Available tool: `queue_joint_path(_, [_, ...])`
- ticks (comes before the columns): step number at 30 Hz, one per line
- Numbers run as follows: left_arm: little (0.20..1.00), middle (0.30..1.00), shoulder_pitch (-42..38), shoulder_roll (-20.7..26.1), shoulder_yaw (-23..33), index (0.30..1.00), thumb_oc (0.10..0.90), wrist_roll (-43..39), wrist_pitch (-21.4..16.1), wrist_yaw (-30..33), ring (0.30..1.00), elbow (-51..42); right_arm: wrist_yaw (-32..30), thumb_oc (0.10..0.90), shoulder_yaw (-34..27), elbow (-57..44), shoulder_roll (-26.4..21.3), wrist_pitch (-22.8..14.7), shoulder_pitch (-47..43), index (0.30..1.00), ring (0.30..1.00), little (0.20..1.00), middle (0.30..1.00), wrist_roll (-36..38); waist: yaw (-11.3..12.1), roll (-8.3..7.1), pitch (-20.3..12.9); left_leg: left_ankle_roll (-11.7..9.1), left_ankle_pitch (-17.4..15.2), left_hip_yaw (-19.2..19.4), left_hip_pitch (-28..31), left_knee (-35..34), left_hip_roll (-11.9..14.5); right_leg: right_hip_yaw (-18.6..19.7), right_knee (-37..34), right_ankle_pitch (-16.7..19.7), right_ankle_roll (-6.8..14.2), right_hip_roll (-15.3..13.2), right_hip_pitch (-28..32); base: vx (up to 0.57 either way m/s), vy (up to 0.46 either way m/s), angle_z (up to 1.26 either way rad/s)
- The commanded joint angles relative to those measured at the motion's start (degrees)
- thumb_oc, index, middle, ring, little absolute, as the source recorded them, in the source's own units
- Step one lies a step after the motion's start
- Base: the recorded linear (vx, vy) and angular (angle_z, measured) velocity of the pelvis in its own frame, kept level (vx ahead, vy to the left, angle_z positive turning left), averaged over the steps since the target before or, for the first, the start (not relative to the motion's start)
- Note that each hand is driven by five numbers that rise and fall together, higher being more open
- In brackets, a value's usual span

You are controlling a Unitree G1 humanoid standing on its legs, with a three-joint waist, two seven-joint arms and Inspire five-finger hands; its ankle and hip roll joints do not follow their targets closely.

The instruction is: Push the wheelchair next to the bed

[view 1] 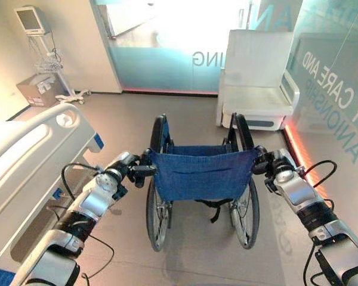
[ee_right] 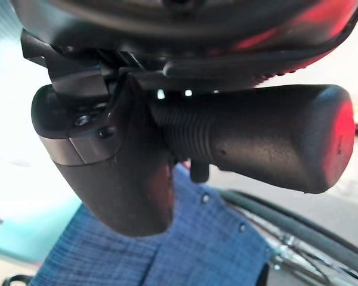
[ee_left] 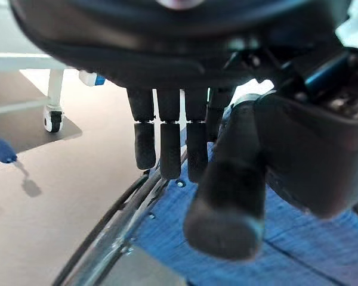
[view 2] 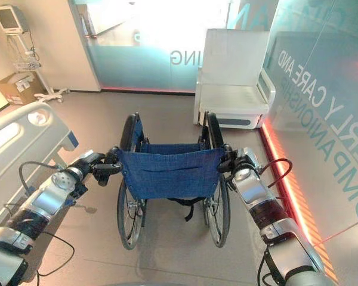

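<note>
Beside the bed [view 1: 30, 155], one wheelchair [view 1: 200, 173] handle in the right hand's curled fingers [ee_left: 167, 149], the left hand's fingers still straight at the other.

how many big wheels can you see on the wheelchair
2. One big wheel is on the wheelchair's left side, below the left robot hand; the other is on its right side, below the right robot hand. Any small front wheels are hidden by the seat.

The room is seen from two head cameras set side by side, angled down and forward; the wheelchair [view 1: 200, 179], the bed [view 1: 30, 155] and a white chair [view 2: 234, 83] are shared by both. Each push handle [ee_right: 256, 146] is viewed from very close by a wrist camera, looking along the hand [ee_left: 227, 179].
</note>
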Motion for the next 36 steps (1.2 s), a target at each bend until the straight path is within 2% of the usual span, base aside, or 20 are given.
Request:
queue_joint_path(1, [0.300, 0.300, -1.69, 0.68, -3.91, 0.300, 0.400, -5.95, -1.59, -3.31, 0.300, 5.62, 2.93, 0.400, 6.25, -0.97, -1.46, -11.80, -3.16, 0.300, 0.300, 0.300, 0.300, -3.72, -1.00, -2.27, 2.16, 4.00, -3.98, 3.64, -0.34, 4.19, -4.08, 3.33, 17.01, 0.02, 2.79, -2.96, -6.23, 0.04, 0.204, -0.15])
queue_joint_path(2, [0.300, 0.300, -2.91, 0.91, -3.42, 0.300, 0.400, -7.38, -1.78, -2.84, 0.300, 6.12, 2.81, 0.400, 6.05, -0.19, -2.11, -13.60, -3.25, 0.300, 0.300, 0.300, 0.300, -3.72, -1.38, -1.80, 3.18, 4.13, -3.86, 3.56, -0.59, 4.73, -3.90, 3.63, 24.22, 2.68, 3.49, -3.22, -9.74, 0.02, 0.142, -0.14])
queue_joint_path(5, [0.300, 0.300, -4.27, 0.93, -3.28, 0.300, 0.400, -8.71, -2.28, -1.98, 0.300, 6.54, 2.79, 0.400, 5.61, 0.57, -3.15, -14.83, -3.48, 0.300, 0.300, 0.300, 0.300, -3.07, -1.66, -1.80, 4.15, 3.93, -3.84, 2.75, -1.05, 5.72, -4.15, 4.65, 28.58, 4.43, 3.65, -2.71, -12.65, 0.07, 0.052, 0.06])
queue_joint_path(8, [0.300, 0.300, -5.23, -0.69, -2.91, 0.300, 0.400, -9.81, -3.07, -0.50, 0.300, 7.02, 2.54, 0.400, 5.32, 1.73, -4.01, -15.96, -3.73, 0.300, 0.300, 0.300, 0.300, -2.42, -2.48, -3.23, 5.09, 3.44, -5.36, -0.21, 0.37, 6.52, -5.69, 5.37, 21.16, 10.84, 3.66, -4.65, -15.85, 0.25, -0.094, 0.13])
queue_joint_path(10, [0.300, 0.300, -4.82, -1.16, -2.43, 0.300, 0.400, -9.84, -3.45, 0.31, 0.300, 6.97, 2.96, 0.400, 5.08, 1.69, -4.29, -16.47, -3.57, 0.300, 0.300, 0.300, 0.300, -2.94, -3.10, -3.42, 5.54, 3.31, -6.79, -1.06, 1.75, 6.54, -5.86, 4.82, 16.14, 12.40, 3.74, -5.77, -17.90, 0.26, -0.157, 0.15])
queue_joint_path(11, [0.300, 0.300, -4.98, -2.00, -2.67, 0.300, 0.400, -10.00, -3.95, 1.07, 0.300, 7.34, 3.30, 0.400, 4.98, 2.23, -4.93, -16.70, -4.33, 0.300, 0.300, 0.300, 0.300, -2.76, -3.73, -3.36, 5.97, 3.31, -8.46, -2.27, 2.90, 6.50, -5.64, 5.11, 10.70, 13.59, 4.04, -6.81, -19.96, 0.23, -0.175, 0.23])
queue_joint_path(13, [0.300, 0.300, -5.09, -2.73, -3.03, 0.300, 0.400, -10.10, -5.04, 1.65, 0.300, 8.03, 3.91, 0.400, 4.66, 3.10, -5.93, -17.12, -5.16, 0.300, 0.300, 0.300, 0.300, -2.70, -4.18, -3.13, 6.33, 3.38, -9.57, -3.53, 3.29, 6.76, -5.24, 6.73, 7.85, 13.31, 4.10, -6.86, -20.90, 0.25, -0.195, 0.38])
queue_joint_path(14, [0.300, 0.300, -5.24, -3.75, -3.81, 0.300, 0.400, -9.67, -6.04, 1.60, 0.300, 8.80, 4.71, 0.400, 4.37, 4.22, -6.97, -17.13, -6.12, 0.300, 0.300, 0.300, 0.300, -2.56, -4.54, -3.22, 6.37, 3.27, -10.97, -4.95, 3.37, 7.71, -4.97, 8.95, 7.16, 13.53, 4.16, -6.65, -20.70, 0.27, -0.251, 0.77])
queue_joint_path(15, [0.300, 0.300, -5.27, -4.15, -4.20, 0.300, 0.400, -9.30, -6.32, 1.21, 0.300, 9.05, 5.06, 0.400, 4.52, 5.17, -7.17, -17.26, -6.76, 0.300, 0.300, 0.300, 0.300, -2.72, -4.41, -3.45, 6.30, 3.11, -11.26, -5.08, 3.12, 8.51, -4.71, 9.05, 8.95, 12.95, 4.11, -6.48, -20.31, 0.28, -0.289, 0.83])
queue_joint_path(18, [0.300, 0.300, -4.09, -5.08, -4.49, 0.300, 0.400, -9.63, -6.13, 2.31, 0.300, 9.10, 6.01, 0.400, 5.08, 7.16, -7.44, -17.97, -8.64, 0.300, 0.300, 0.300, 0.300, -1.07, -3.58, -3.94, 5.58, 1.82, -11.20, -5.04, 3.00, 9.59, -3.08, 7.07, 9.88, 10.74, 4.53, -6.81, -18.17, 0.27, -0.308, 0.72])
queue_joint_path(20, [0.300, 0.300, -2.30, -5.26, -4.74, 0.300, 0.400, -9.77, -6.17, 2.42, 0.300, 8.89, 4.91, 0.400, 6.10, 6.39, -6.70, -17.16, -9.64, 0.300, 0.300, 0.300, 0.300, 0.32, -3.00, -4.33, 4.88, 0.37, -10.76, -4.48, 3.73, 10.29, -0.76, 5.23, 11.14, 8.79, 4.32, -6.19, -16.66, 0.37, -0.342, 0.47])
queue_joint_path(23, [0.300, 0.300, -0.44, -5.47, -3.39, 0.300, 0.400, -9.90, -7.96, 4.27, 0.300, 9.91, 4.44, 0.400, 6.23, 4.73, -6.24, -18.02, -9.60, 0.300, 0.300, 0.300, 0.300, -0.63, -3.02, -4.52, 3.62, -0.73, -10.09, -3.83, 5.14, 9.12, 1.33, 3.83, 10.04, 7.53, 2.94, -5.04, -15.36, 0.26, -0.220, 0.11])
queue_joint_path(27, [0.300, 0.300, -0.11, -6.18, -1.21, 0.300, 0.400, -11.68, -10.45, 7.28, 0.300, 11.25, 3.30, 0.400, 6.12, 2.02, -6.45, -19.37, -9.37, 0.300, 0.300, 0.300, 0.300, -3.05, -3.15, -4.37, 2.24, -2.29, -6.15, -3.78, 3.77, 11.81, 3.88, 2.48, 10.31, 4.89, 0.73, -3.24, -14.46, 0.20, -0.191, 0.07])
queue_joint_path(29, [0.300, 0.300, 0.01, -7.23, 0.46, 0.300, 0.400, -12.07, -12.37, 9.24, 0.300, 12.45, 5.03, 0.400, 6.72, 0.60, -7.32, -20.12, -9.41, 0.300, 0.300, 0.300, 0.300, -4.00, -3.33, -4.77, 1.36, -3.08, -0.22, -3.97, 2.23, 18.00, 5.94, 1.77, 10.13, 3.05, -1.37, -1.66, -13.35, 0.23, -0.197, 0.04])
queue_joint_path(30, [0.300, 0.300, 0.05, -7.30, 0.55, 0.300, 0.400, -12.25, -12.49, 9.52, 0.300, 12.50, 5.13, 0.400, 6.83, 0.53, -7.43, -20.22, -9.41, 0.300, 0.300, 0.300, 0.300, -4.04, -3.36, -4.79, 1.27, -3.14, 0.16, -4.00, 2.01, 18.44, 6.06, 1.70, 10.07, 2.92, -1.54, -1.51, -13.24, 0.18, -0.145, 0.08])
queue_joint_path(31, [0.300, 0.300, 0.30, -7.71, 0.96, 0.300, 0.400, -12.49, -13.17, 10.49, 0.300, 12.65, 5.23, 0.400, 7.18, 0.55, -7.71, -20.66, -9.53, 0.300, 0.300, 0.300, 0.300, -4.15, -3.26, -5.02, 1.15, -3.39, 2.61, -3.73, 0.57, 22.10, 6.39, 1.46, 9.96, 2.01, -2.48, -0.91, -12.43, 0.24, -0.209, 0.07])
queue_joint_path(32, [0.300, 0.300, 0.78, -7.80, 1.67, 0.300, 0.400, -12.74, -13.66, 10.94, 0.300, 11.90, 4.73, 0.400, 7.64, 0.18, -8.23, -21.05, -9.41, 0.300, 0.300, 0.300, 0.300, -4.40, -2.13, -6.10, 2.25, -3.41, 6.30, -3.05, -6.59, 30.93, 5.27, 1.82, 9.76, 0.59, -3.98, -0.59, -9.40, 0.25, -0.217, 0.07])
queue_joint_path(33, [0.300, 0.300, 0.86, -7.76, 1.81, 0.300, 0.400, -12.82, -13.76, 11.00, 0.300, 11.69, 4.46, 0.400, 7.67, 0.12, -8.33, -21.04, -9.41, 0.300, 0.300, 0.300, 0.300, -4.29, -1.78, -6.25, 2.70, -3.35, 6.55, -3.11, -8.84, 32.98, 4.75, 1.97, 9.88, 0.30, -4.22, -0.51, -8.77, 0.39, -0.226, 0.01])
queue_joint_path(34, [0.300, 0.300, 1.32, -7.40, 2.53, 0.300, 0.400, -12.67, -14.24, 11.01, 0.300, 10.65, 3.65, 0.400, 7.55, 0.37, -8.22, -20.66, -9.57, 0.300, 0.300, 0.300, 0.300, -4.50, 0.23, -6.72, 5.16, -3.24, 8.34, -3.49, -18.26, 38.76, 0.98, 3.67, 10.39, -0.52, -4.79, -0.29, -5.77, 0.31, -0.082, -0.12])
queue_joint_path(36, [0.300, 0.300, 2.31, -6.63, 3.29, 0.300, 0.400, -12.42, -15.14, 11.05, 0.300, 9.80, 3.38, 0.400, 7.76, 2.15, -7.13, -20.16, -10.42, 0.300, 0.300, 0.300, 0.300, -4.70, 1.85, -5.17, 7.24, -3.04, 8.21, -2.46, -20.75, 33.09, -0.26, 5.65, 10.66, -1.95, -4.37, 1.88, -2.48, 0.49, 0.008, -0.36])
